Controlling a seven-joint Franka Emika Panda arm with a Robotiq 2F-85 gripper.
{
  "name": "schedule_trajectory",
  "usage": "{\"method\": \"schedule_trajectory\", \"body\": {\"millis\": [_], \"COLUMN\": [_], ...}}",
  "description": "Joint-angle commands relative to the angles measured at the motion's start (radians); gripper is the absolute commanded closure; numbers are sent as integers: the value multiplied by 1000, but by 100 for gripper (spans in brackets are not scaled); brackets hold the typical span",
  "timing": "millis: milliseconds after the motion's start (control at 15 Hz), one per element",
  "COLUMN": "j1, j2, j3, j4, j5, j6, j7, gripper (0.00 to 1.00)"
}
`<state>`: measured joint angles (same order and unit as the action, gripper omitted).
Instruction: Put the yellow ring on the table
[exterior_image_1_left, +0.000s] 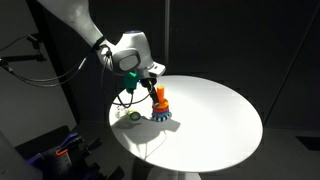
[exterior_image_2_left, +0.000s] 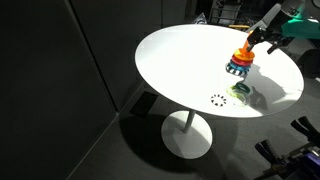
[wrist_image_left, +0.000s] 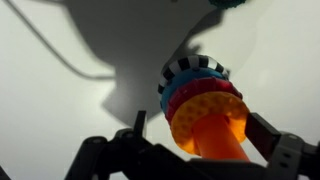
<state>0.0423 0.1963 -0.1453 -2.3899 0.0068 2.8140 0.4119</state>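
Note:
A stacking toy stands on the round white table (exterior_image_1_left: 222, 122) (exterior_image_2_left: 180, 60). The yellow ring (wrist_image_left: 205, 112) sits on the toy's orange peg (wrist_image_left: 220, 138), above a red ring, a blue ring and the black-and-white base (wrist_image_left: 190, 75). The ring also shows in both exterior views (exterior_image_1_left: 161, 104) (exterior_image_2_left: 241, 55). My gripper (wrist_image_left: 200, 135) hangs just above the toy (exterior_image_1_left: 154, 84) (exterior_image_2_left: 257, 38). It is open, with one finger on each side of the peg and the yellow ring. It holds nothing.
A small green ring (exterior_image_1_left: 133, 116) (exterior_image_2_left: 240, 91) lies on the table beside the toy. A black-and-white toothed ring (exterior_image_2_left: 218, 99) lies next to it. The toy stands well in from the table's edge. Dark surroundings and cables lie beyond the table.

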Motion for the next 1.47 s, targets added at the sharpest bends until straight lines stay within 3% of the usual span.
{"method": "schedule_trajectory", "body": {"millis": [0, 467, 1000, 1400], "j1": [-1, -8, -25, -21], "j2": [-14, -7, 8, 37], "j3": [-27, -29, 11, 6], "j4": [-2, 6, 18, 22], "j5": [-22, 25, 148, 146], "j6": [-48, -94, -54, 12], "j7": [68, 188, 160, 156], "gripper": [0, 0, 0, 0]}}
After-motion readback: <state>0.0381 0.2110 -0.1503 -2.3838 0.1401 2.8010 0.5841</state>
